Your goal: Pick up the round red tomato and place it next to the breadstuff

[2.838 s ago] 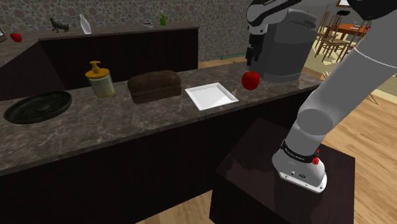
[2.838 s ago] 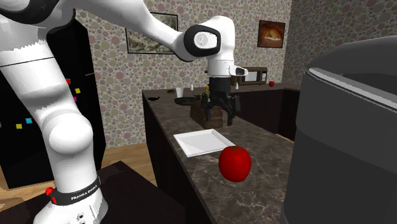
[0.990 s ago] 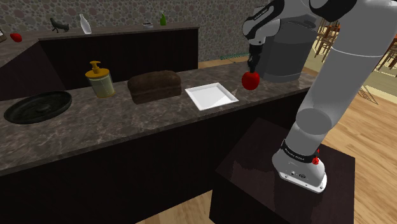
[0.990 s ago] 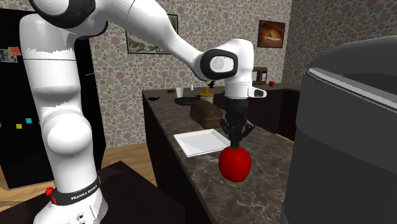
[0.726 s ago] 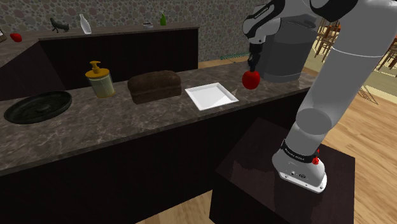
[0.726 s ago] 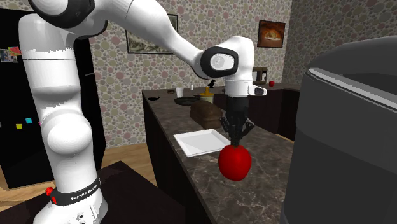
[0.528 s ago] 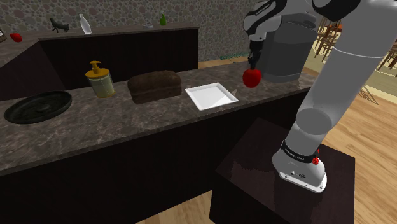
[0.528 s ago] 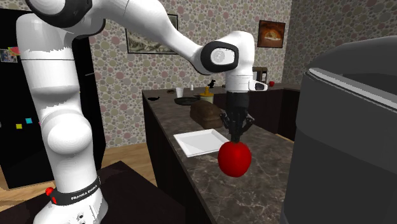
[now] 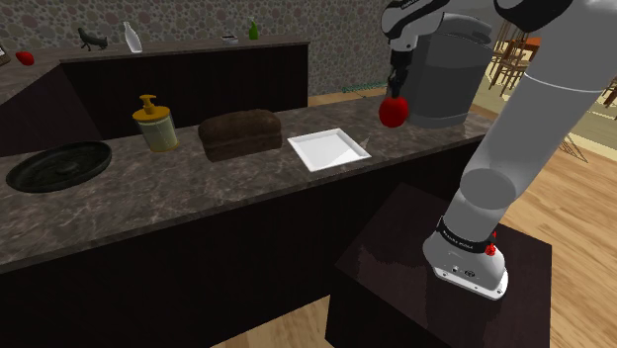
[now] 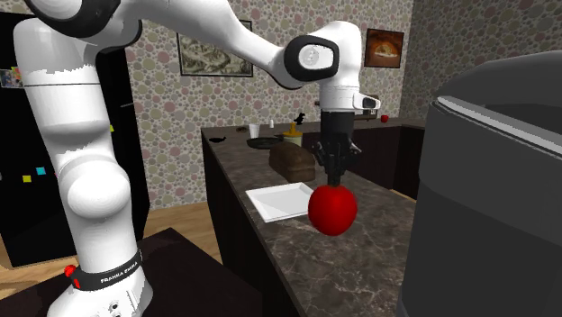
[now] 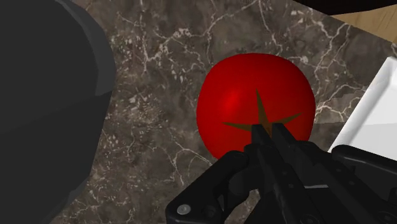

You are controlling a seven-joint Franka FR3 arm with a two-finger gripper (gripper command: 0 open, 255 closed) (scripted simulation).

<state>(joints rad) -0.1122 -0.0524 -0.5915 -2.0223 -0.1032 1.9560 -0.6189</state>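
- Shoulder view, far left: round dark ribbed dish lying on the countertop [image 9: 198,203], which is dark stone with pale veining.
- Next: squat amber dispenser jar [image 9: 155,125] with a yellow pump top.
- Then the bread loaf [image 9: 240,133]: dark brown, matte, domed, lying lengthwise.
- Flat square white plate [image 9: 328,150] with a low raised rim, near the loaf but apart from it.
- Tomato [image 9: 394,113]: glossy red, round. It hangs off the gripper [image 9: 397,91], past the plate and well apart from the loaf.
- Behind the tomato: a big smooth grey cylindrical vessel [image 9: 450,74].
- Second exterior view shows the tomato's underside clear of the stone, which the shoulder view leaves unclear.
- Wrist view adds the brown star-shaped calyx on the tomato's crown. The fingers [image 11: 259,137] stand nearly together there, pinching the tomato at its top.
- The wrist view also shows the veined stone under the fruit, with the grey vessel on one side and the plate corner on the other.
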